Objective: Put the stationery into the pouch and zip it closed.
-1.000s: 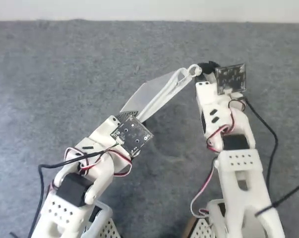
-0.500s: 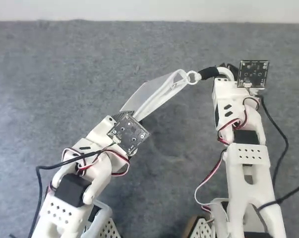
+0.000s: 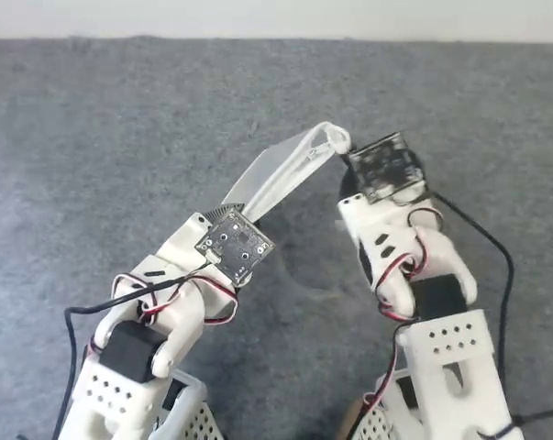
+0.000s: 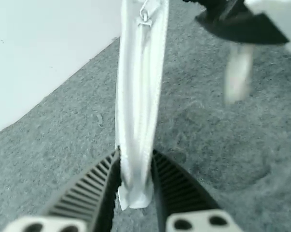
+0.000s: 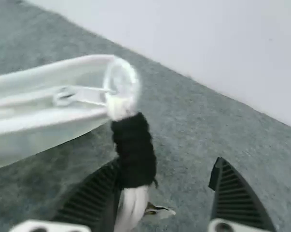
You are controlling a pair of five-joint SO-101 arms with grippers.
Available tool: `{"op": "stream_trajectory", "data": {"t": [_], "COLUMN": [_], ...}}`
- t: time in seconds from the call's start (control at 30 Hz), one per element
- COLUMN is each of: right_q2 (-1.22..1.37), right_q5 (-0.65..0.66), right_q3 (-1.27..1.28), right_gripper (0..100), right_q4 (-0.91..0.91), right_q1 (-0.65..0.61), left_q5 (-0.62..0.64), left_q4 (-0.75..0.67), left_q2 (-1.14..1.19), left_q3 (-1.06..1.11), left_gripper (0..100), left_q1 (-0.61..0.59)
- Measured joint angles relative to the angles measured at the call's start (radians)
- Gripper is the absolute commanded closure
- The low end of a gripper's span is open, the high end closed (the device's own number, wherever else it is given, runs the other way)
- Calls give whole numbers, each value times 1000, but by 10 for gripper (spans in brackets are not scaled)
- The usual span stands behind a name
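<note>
A translucent white pouch (image 3: 281,179) hangs stretched above the grey carpet. My left gripper (image 4: 135,169) is shut on its near end (image 4: 135,193), just ahead of the left wrist board (image 3: 230,246). The zip slider (image 4: 144,14) sits at the far end, beside a clear pull ring (image 3: 338,139). From that ring (image 5: 120,82) a black-wrapped cord (image 5: 133,150) hangs against one finger (image 5: 94,195) of my right gripper (image 5: 167,169). The right jaws stand open, wide apart, and the cord is not pinched. No loose stationery is visible.
Grey carpet (image 3: 120,137) covers the table up to a pale wall (image 3: 276,18) at the back. The white perforated bases (image 3: 180,417) of both arms stand at the front edge. Open carpet lies left and right of the pouch.
My right arm swung from the right of the pouch's far end leftward and nearer. The pull ring slid slightly left with it. My left arm kept its grip and barely moved.
</note>
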Motion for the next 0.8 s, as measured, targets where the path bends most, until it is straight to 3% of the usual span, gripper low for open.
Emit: {"op": "stream_trajectory", "data": {"t": [0.3, 0.57, 0.8], "right_q2": [-3, -3, -3], "right_q5": [21, 25, -32], "right_q3": [89, 152, 152], "right_gripper": [748, 998, 992], "right_q4": [-143, -313, -376], "right_q1": [-68, -17, 77], "left_q5": [0, 0, 0], "left_q4": [0, 0, 0], "left_q2": [0, 0, 0], "left_q3": [3, 5, 5], "left_gripper": [993, 993, 993], "left_q1": [0, 0, 0]}}
